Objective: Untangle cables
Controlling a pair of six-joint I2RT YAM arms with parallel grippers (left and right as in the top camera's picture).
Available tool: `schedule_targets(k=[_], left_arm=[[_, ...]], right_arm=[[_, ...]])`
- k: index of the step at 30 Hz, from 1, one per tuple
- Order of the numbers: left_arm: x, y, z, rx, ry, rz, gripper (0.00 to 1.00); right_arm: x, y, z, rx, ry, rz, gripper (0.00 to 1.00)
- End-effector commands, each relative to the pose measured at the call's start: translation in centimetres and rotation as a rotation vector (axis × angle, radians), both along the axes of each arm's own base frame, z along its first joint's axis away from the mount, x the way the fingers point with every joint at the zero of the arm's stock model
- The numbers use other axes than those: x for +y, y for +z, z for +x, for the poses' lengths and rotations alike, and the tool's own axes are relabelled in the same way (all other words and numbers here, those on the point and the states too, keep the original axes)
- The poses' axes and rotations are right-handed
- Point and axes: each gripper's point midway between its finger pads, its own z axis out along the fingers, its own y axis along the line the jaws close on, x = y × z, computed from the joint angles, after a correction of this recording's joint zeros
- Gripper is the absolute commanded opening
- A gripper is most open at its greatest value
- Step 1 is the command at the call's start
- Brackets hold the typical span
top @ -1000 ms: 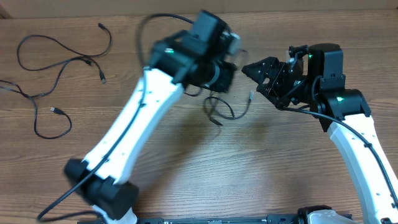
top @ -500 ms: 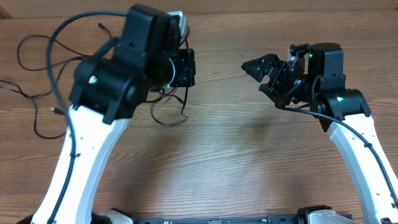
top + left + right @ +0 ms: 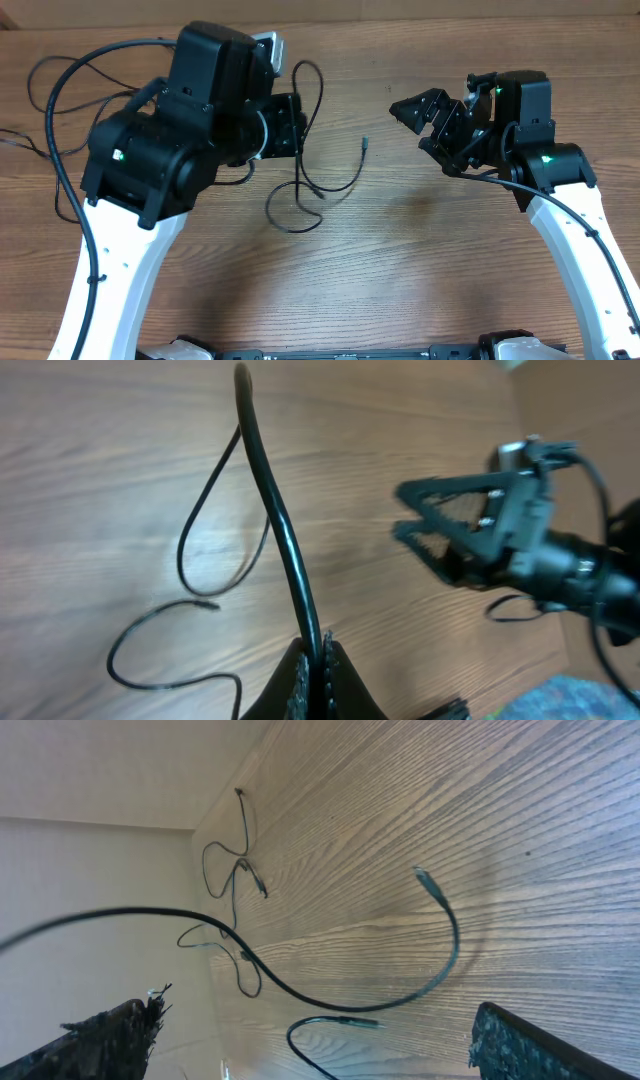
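Tightly between left fingers, one cable

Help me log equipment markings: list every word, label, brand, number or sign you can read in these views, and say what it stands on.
None: no readable text in any view.
The black cable, the wooden table, the left arm and the right arm show no legible print. The arms carry only small green lights.

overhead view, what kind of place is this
Probably a robotics lab or test bench rather than a home: two robot arms at a plain wood-grain table, with loose black cables to handle.
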Motion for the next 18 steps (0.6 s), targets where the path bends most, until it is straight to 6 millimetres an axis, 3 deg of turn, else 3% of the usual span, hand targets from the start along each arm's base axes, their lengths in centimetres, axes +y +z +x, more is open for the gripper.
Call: schedule_targets(k=[1, 6, 8, 14, 18], left_arm=[[4.0, -0.6, 0.2, 0.055, 0.124, 0.036, 0.04], [9.6, -2.3, -0.1, 0.163, 0.289, 0.086, 0.04], [12.9, -3.0, -0.3, 0.206, 0.382, 0.114, 0.04], [17.8, -3.7, -0.6, 0.226, 0.480, 0.187, 0.04], [19.1, -4.4, -0.7, 0.261, 0.521, 0.185, 0.04]], right_arm=[[-0.2, 0.3, 0.3, -0.016, -0.002, -0.012, 1.00], [-0.2, 0.4, 0.3, -0.016, -0.003, -0.012, 1.00], [-0.2, 0.3, 0.3, -0.016, -0.003, -0.012, 1.00], [-0.4, 0.2, 0.5, -0.017, -0.014, -0.022, 1.00], [-0.4, 0.2, 0.5, -0.018, -0.016, -0.024, 1.00]])
